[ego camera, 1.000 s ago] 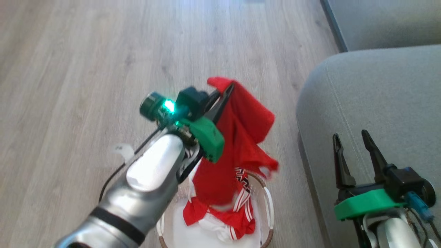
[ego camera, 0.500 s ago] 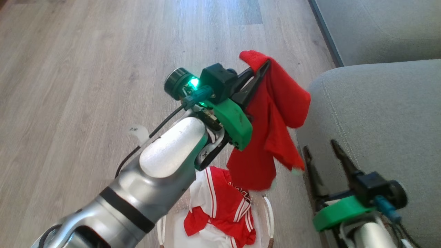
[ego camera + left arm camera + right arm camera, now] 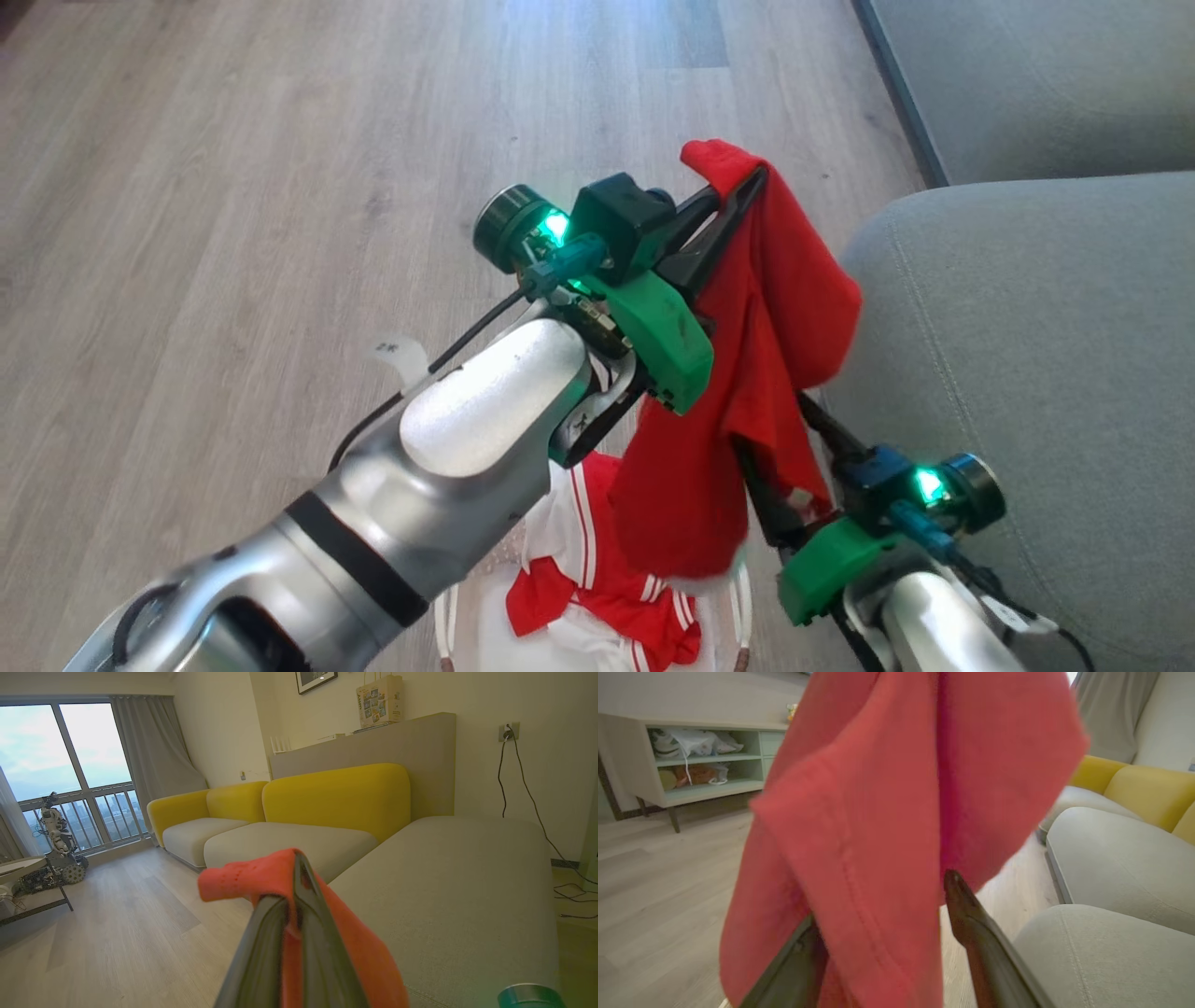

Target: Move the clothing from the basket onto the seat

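My left gripper (image 3: 742,191) is shut on the top fold of a red piece of clothing (image 3: 775,317), which hangs free above the floor, close to the rounded edge of the grey seat (image 3: 1027,355). The left wrist view has the cloth (image 3: 243,879) pinched between the closed fingers, with the seat (image 3: 458,877) just beyond. My right gripper (image 3: 878,905) is open, its fingers standing either side of the lower hanging cloth (image 3: 887,788). More red and white clothing (image 3: 607,583) lies in the white basket (image 3: 742,597) at the bottom edge.
Pale wood floor (image 3: 233,187) spreads to the left. Beyond the seat stand yellow-backed sofa sections (image 3: 336,793). A low shelf unit (image 3: 691,760) sits across the room, another wheeled robot (image 3: 56,830) waits by the window, and cables (image 3: 565,891) trail along the wall.
The left gripper has lifted the red garment clear of the basket and carried it right, toward the seat. The right gripper has swung left and now has its fingers astride the hanging cloth.
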Controlling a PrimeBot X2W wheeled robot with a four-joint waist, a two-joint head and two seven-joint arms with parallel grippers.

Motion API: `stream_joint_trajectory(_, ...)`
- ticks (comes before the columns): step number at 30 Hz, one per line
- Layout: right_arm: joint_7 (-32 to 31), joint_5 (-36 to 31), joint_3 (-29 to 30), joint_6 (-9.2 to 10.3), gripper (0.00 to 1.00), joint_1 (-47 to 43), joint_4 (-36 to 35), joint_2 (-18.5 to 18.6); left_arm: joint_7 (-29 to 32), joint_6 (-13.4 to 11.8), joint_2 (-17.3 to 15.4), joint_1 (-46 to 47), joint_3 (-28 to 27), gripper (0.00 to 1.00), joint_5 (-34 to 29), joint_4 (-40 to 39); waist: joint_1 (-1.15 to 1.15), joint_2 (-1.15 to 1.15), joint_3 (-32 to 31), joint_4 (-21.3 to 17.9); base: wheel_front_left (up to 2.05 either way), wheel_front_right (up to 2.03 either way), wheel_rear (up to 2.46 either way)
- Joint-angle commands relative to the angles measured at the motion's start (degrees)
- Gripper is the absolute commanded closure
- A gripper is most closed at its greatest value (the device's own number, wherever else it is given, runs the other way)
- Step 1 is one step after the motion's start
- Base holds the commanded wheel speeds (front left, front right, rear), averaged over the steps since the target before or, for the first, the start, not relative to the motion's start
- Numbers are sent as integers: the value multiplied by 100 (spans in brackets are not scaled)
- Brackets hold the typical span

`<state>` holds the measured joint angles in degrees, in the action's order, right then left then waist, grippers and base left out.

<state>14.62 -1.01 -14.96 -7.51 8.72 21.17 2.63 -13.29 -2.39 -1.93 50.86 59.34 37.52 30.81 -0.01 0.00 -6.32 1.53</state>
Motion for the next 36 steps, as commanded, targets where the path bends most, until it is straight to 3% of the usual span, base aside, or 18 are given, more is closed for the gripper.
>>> stream_joint_trajectory(1,38,-24,-175,2,0,338,-84,26,-72,-41,-95,453,-135,100,47,-169,1,0,0,36,0,0,0)
stream_joint_trajectory(8,38,198,-456,2,0,706,368,25,-121,-121,-95,467,154,100,238,-330,1,0,-7,214,0,0,0)
stream_joint_trajectory(9,38,256,-522,2,55,745,424,25,-126,-132,-95,455,185,100,269,-347,1,0,-11,233,0,0,0)
stream_joint_trajectory(10,38,305,-573,2,93,785,476,25,-131,-145,-95,441,212,100,299,-355,1,0,-14,247,0,0,0)
stream_joint_trajectory(11,38,347,-611,2,100,826,500,25,-135,-159,-95,424,235,100,329,-354,1,0,-17,256,0,0,0)
stream_joint_trajectory(20,38,379,-320,2,100,851,219,59,-162,-255,-95,121,139,99,591,135,1,0,7,143,0,0,0)
stream_joint_trajectory(23,38,374,-162,2,100,812,26,91,-167,-230,-101,-25,11,62,610,345,1,0,33,39,0,0,0)
stream_joint_trajectory(25,38,361,-60,2,100,793,-123,116,-168,-205,-108,-139,-124,9,568,396,1,0,55,-42,0,0,0)
stream_joint_trajectory(26,38,352,-2,2,100,785,-202,129,-169,-194,-114,-198,-185,0,514,402,1,0,66,-84,0,0,0)
stream_joint_trajectory(36,38,177,610,2,100,702,-909,320,-170,24,-121,-989,-780,0,-78,205,1,0,149,-531,0,0,0)
